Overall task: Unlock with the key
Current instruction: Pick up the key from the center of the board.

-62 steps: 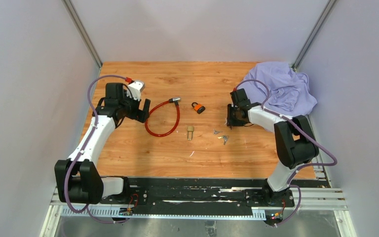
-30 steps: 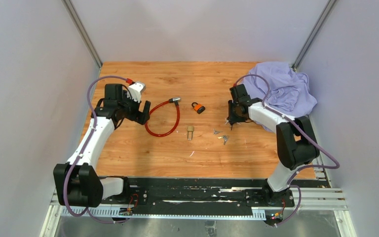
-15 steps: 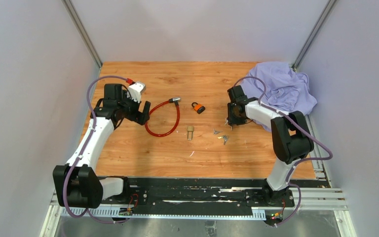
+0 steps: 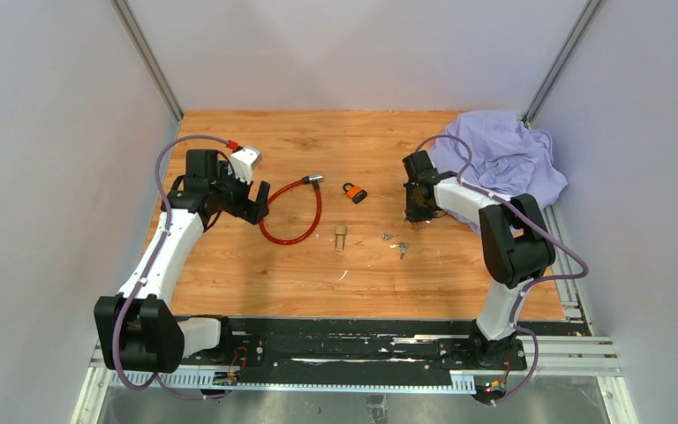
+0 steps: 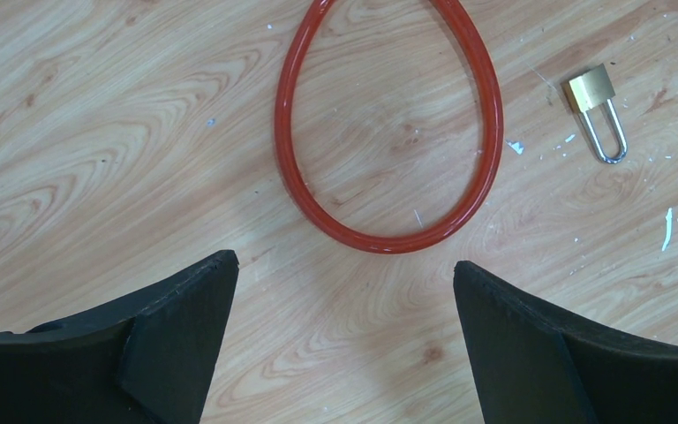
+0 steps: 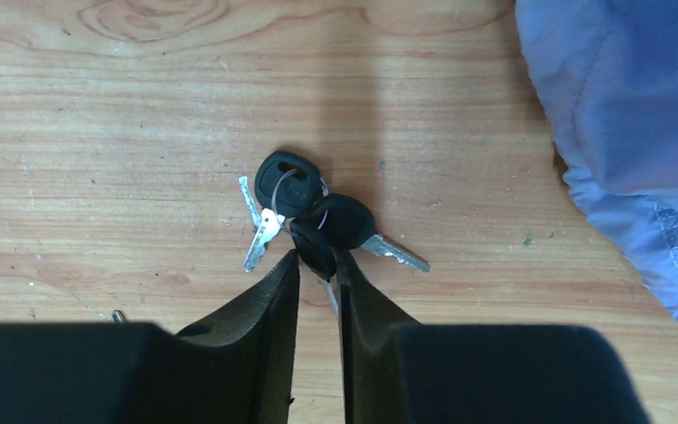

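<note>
Woodgrain laminate, pale and flecked with white scuffs, forms the tabletop (image 4: pixel 256 283). At far left the left gripper (image 5: pixel 344 262) hangs with its black wedge-shaped fingers spread wide and nothing between them, just short of a glossy red coated cable loop (image 5: pixel 384 243). Right of the loop lies a small brass padlock (image 5: pixel 590 88) with a steel shackle, then an orange-jacketed padlock (image 4: pixel 354 192) farther back, then small silver keys (image 4: pixel 397 243). Further right, the right gripper (image 6: pixel 316 256) has its fingers nearly together, pinching one smooth black plastic head of a ring of black-headed keys (image 6: pixel 287 181) lying on the wood. A crumpled lavender cloth (image 6: pixel 618 88) lies at far right.
</note>
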Controlling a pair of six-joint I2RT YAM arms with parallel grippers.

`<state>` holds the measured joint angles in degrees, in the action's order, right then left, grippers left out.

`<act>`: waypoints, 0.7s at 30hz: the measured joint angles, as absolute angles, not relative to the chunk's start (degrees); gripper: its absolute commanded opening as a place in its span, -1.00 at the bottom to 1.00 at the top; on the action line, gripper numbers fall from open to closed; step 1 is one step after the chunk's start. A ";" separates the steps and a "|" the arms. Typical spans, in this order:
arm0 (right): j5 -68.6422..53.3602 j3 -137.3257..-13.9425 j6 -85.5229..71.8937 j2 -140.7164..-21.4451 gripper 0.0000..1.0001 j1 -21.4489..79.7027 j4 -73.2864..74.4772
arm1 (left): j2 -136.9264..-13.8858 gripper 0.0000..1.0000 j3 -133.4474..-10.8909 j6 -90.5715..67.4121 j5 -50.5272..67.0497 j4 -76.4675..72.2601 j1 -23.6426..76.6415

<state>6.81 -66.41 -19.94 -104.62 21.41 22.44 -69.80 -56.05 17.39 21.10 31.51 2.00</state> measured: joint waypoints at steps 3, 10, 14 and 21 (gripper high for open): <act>6.96 -66.63 -20.51 -104.81 -0.91 21.85 22.24 | -69.80 0.93 -56.05 17.41 21.34 31.73 2.00; 6.94 -66.63 -21.32 -104.68 -0.99 22.15 22.17 | -69.80 0.98 -56.16 17.39 22.00 32.14 2.00; 4.56 -66.61 -21.82 -103.66 -0.99 22.17 22.44 | -69.80 0.96 -56.36 17.37 23.92 32.60 2.00; -4.71 -66.48 -25.39 -94.35 -0.99 22.37 21.82 | -69.78 0.96 -56.95 16.93 29.15 33.78 2.13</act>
<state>-4.71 -66.48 -25.39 -94.35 22.37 21.82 -69.78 -56.95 16.93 29.15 33.78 2.13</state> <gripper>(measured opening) 0.025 0.982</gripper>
